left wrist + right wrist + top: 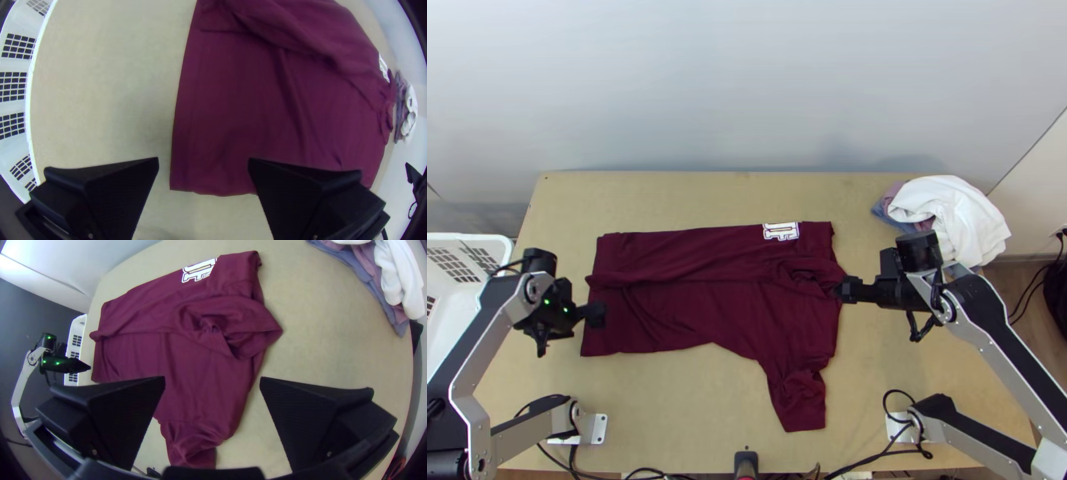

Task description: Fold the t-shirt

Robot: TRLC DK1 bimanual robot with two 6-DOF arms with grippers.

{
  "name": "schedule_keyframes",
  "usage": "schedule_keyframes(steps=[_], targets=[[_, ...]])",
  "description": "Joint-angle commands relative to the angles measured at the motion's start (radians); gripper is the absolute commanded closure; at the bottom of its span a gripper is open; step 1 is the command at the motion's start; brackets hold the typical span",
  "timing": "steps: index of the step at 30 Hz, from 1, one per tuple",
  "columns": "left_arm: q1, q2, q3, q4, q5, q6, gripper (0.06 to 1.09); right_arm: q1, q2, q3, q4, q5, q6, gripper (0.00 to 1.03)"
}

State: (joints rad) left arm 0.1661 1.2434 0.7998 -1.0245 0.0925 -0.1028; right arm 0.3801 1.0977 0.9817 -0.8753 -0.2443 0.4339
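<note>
The maroon t-shirt (pixel 723 296) lies across the table, its far long side folded over toward the middle, with a white print near the far right corner. One sleeve sticks out toward the near edge; the collar area is bunched at the right. My left gripper (pixel 593 314) is over the shirt's left hem, and my right gripper (pixel 845 290) is at its right end. In the left wrist view my left gripper (pixel 203 162) stands open above the hem of the shirt (pixel 231 102). My right gripper (pixel 212 381) is open above the shirt (pixel 200 391), no cloth between its fingers.
A white basket (pixel 465 238) stands off the table's left side. White, mauve and blue-grey clothes (pixel 951 216) are heaped at the table's far right corner. Bare table (pixel 691 408) lies in front of the shirt, with cables along the near edge.
</note>
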Motion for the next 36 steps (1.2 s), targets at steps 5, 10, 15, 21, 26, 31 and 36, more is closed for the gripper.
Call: schedule_keyframes(steps=[5, 10, 15, 21, 26, 31, 36], targets=[[-0.053, 0.016, -0.097, 0.064, -0.042, -0.012, 0.17, 0.037, -0.024, -0.032, -0.037, -0.003, 0.005, 0.04], [-0.071, 0.082, -0.109, 0.083, -0.059, -0.032, 0.17, 0.046, -0.019, -0.014, -0.039, -0.003, 0.006, 0.04], [-0.099, 0.065, -0.146, 0.149, -0.085, -0.071, 0.39, 0.059, -0.016, -0.020, -0.039, -0.012, 0.017, 0.04], [-0.117, -0.021, -0.157, 0.233, -0.105, -0.077, 1.02, 0.091, -0.002, -0.025, -0.067, -0.052, 0.025, 0.05], [-0.128, -0.052, -0.097, 0.205, -0.097, -0.115, 1.04, 0.169, 0.021, -0.052, -0.152, -0.127, 0.039, 0.05], [-0.140, -0.065, 0.032, 0.142, -0.086, -0.155, 1.04, 0.266, 0.053, -0.064, -0.297, -0.170, 0.009, 0.05], [-0.174, -0.061, 0.127, 0.112, -0.088, -0.178, 1.04, 0.361, 0.060, -0.104, -0.335, -0.220, -0.020, 0.07]])
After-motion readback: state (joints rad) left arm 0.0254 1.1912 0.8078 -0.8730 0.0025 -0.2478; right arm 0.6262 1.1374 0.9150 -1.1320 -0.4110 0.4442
